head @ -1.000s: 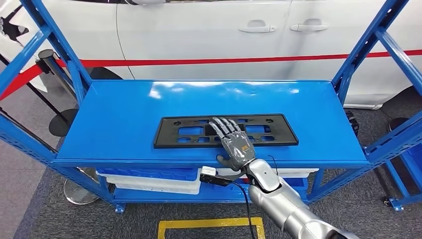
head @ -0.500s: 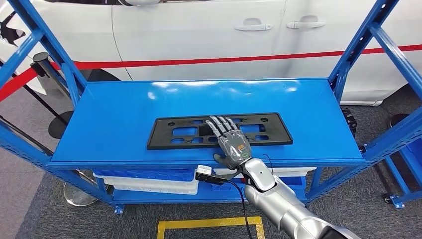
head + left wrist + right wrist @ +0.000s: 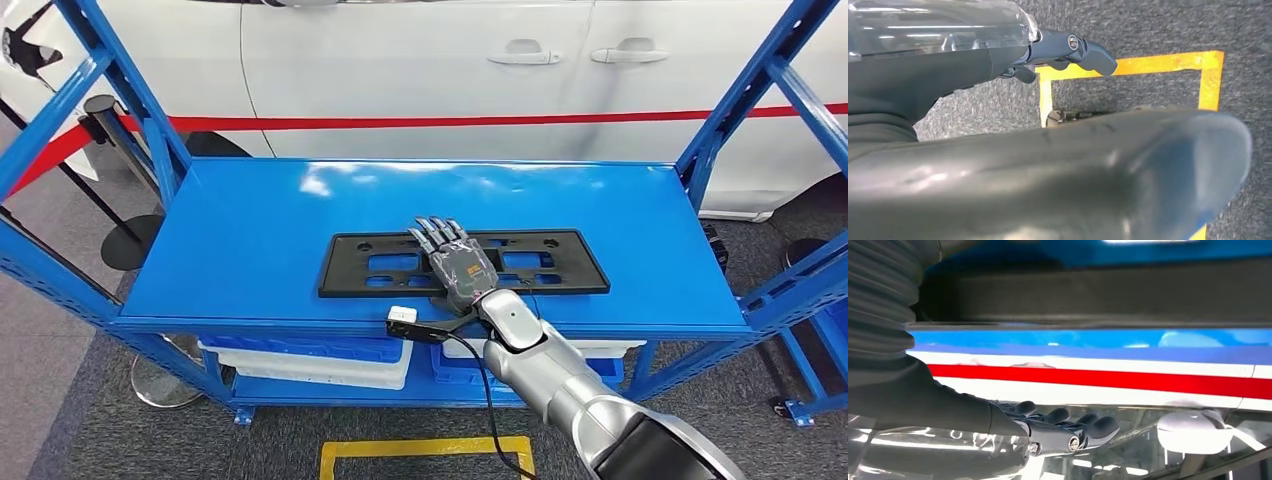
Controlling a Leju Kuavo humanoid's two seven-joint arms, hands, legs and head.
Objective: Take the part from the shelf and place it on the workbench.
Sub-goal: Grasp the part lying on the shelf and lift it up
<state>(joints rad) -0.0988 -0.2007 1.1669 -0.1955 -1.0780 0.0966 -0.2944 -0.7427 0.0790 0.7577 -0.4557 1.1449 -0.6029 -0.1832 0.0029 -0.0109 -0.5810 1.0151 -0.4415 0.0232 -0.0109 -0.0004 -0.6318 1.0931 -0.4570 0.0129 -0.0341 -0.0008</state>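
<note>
Middle of the black part (image 3: 560, 272) under the right hand (image 3: 455, 265); grip there unclear.

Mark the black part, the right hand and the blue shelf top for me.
black part (image 3: 365, 265), head view, on its left half beside a cutout.
right hand (image 3: 459, 266), head view, on the back of the hand.
blue shelf top (image 3: 250, 230), head view, bare surface left of the part.
</note>
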